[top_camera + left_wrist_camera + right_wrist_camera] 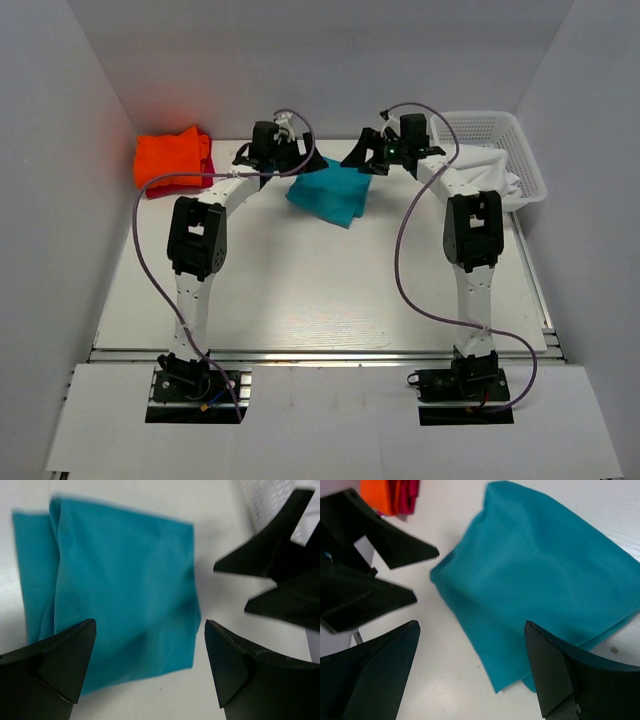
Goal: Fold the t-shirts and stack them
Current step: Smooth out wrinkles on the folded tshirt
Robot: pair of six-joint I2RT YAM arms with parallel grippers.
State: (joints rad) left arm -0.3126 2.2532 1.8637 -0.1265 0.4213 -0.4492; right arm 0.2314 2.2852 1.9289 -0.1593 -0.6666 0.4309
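Note:
A folded teal-blue t-shirt [330, 196] lies flat on the white table at the back centre; it also shows in the left wrist view [115, 590] and the right wrist view [540, 585]. A folded orange t-shirt [172, 156] lies on a red one [205, 170] at the back left; both show in the right wrist view [390, 494]. My left gripper [308, 165] is open and empty above the teal shirt's left edge. My right gripper [358, 160] is open and empty above its far right edge. The open jaws face each other.
A white plastic basket [500, 150] with white cloth [480, 170] in it stands at the back right. White walls close in the table [330, 290] on three sides. A metal rail [320, 352] runs along the near edge.

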